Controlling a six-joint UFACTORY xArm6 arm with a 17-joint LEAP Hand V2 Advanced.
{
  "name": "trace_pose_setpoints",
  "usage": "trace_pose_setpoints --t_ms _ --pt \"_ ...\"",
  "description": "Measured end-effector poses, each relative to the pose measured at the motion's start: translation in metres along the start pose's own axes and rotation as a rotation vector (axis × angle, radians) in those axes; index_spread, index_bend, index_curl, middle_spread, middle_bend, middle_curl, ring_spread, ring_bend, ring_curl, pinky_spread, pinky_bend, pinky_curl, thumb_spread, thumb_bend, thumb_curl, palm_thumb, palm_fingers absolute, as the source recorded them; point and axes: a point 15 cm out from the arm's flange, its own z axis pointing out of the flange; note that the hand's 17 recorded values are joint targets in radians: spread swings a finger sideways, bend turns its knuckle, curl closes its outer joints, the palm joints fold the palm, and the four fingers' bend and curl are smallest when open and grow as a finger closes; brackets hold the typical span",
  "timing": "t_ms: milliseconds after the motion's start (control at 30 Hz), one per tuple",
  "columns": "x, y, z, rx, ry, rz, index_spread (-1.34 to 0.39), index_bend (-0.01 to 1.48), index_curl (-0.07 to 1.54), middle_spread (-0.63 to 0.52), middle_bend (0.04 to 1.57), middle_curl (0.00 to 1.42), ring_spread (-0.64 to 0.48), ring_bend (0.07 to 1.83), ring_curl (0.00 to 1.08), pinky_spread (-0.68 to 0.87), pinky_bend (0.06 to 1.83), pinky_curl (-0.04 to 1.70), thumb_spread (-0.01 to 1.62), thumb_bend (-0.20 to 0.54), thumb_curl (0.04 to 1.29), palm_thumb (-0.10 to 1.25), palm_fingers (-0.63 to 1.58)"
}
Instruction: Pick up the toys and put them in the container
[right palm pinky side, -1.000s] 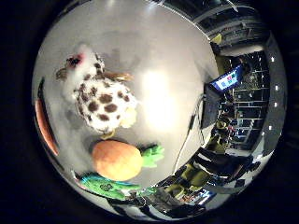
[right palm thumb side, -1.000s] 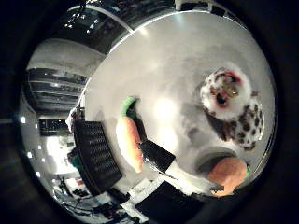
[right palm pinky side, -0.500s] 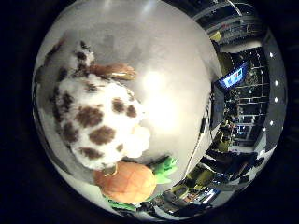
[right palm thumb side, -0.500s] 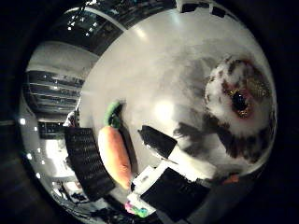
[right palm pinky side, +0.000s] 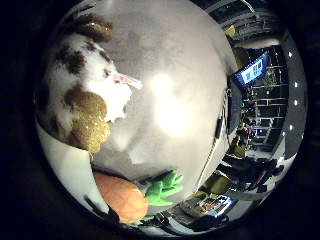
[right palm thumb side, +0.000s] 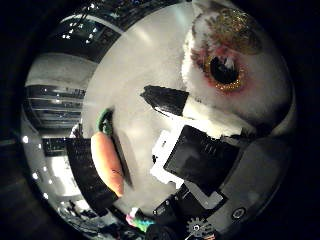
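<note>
A white plush owl with brown spots and glittery gold patches (right palm pinky side: 82, 107) fills much of both palm views, lying on the pale grey tabletop (right palm pinky side: 175, 65) close under the robot's white-and-black right hand (right palm thumb side: 200, 160). In the thumb-side view, one black-tipped finger (right palm thumb side: 165, 99) reaches out beside the toy's face, its tip just beside the white fur below a large dark eye ringed in gold glitter; whether the fingers are curled round the owl or merely lying against it cannot be told.

An orange plush pineapple with a bright green leafy top (right palm pinky side: 125, 195) lies on the same table, just beside the owl's lower body. Well apart from both, an orange plush carrot with a green stalk (right palm thumb side: 106, 160) rests near the table's edge, alongside a dark slatted container (right palm thumb side: 87, 175) (only one side of it shows). A small multicoloured toy (right palm thumb side: 140, 220) sits at the table's edge near the hand's body, too small to identify.
</note>
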Motion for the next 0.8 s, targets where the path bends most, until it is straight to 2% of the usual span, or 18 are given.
trace_pose_setpoints --t_ms 33,67,133,267,300,433,633,800 --pt "0.0 0.0 -0.006 -0.001 0.0 -0.002 -0.33 0.7 0.52 -0.15 0.84 0.5 -0.2 1.02 0.38 -0.39 0.8 0.25 1.05 -0.021 0.29 0.49 1.43" --pt "0.001 0.0 -0.012 -0.003 0.001 -0.005 -0.32 0.74 0.54 -0.15 0.87 0.5 -0.2 1.05 0.39 -0.4 0.84 0.27 1.05 -0.019 0.3 0.49 1.47" --pt "0.0 0.002 -0.021 -0.007 0.0 -0.011 -0.3 0.82 0.57 -0.14 0.94 0.53 -0.2 1.11 0.42 -0.4 0.96 0.33 1.06 -0.012 0.3 0.52 1.5" --pt "-0.003 0.01 -0.05 -0.038 -0.008 -0.019 -0.25 0.99 0.63 -0.13 1.11 0.58 -0.19 1.26 0.49 -0.34 1.16 0.44 1.07 -0.001 0.34 0.66 1.39" --pt "-0.004 0.014 -0.059 -0.049 -0.01 -0.02 -0.24 1.01 0.64 -0.13 1.12 0.59 -0.19 1.27 0.49 -0.33 1.18 0.45 1.07 0.019 0.36 0.71 1.38" --pt "-0.009 0.02 -0.105 -0.053 -0.016 -0.039 -0.22 1.07 0.65 -0.11 1.19 0.6 -0.18 1.34 0.52 -0.28 1.26 0.51 1.07 0.004 0.4 0.79 1.32" --pt "-0.032 0.014 -0.19 0.047 -0.027 -0.081 -0.21 1.11 0.65 -0.11 1.23 0.6 -0.17 1.38 0.53 -0.25 1.29 0.56 1.06 -0.014 0.42 0.84 1.28" --pt "-0.079 0.042 -0.253 0.048 -0.076 -0.148 -0.21 1.14 0.65 -0.1 1.26 0.6 -0.16 1.4 0.54 -0.23 1.29 0.6 1.06 -0.019 0.43 0.85 1.26"
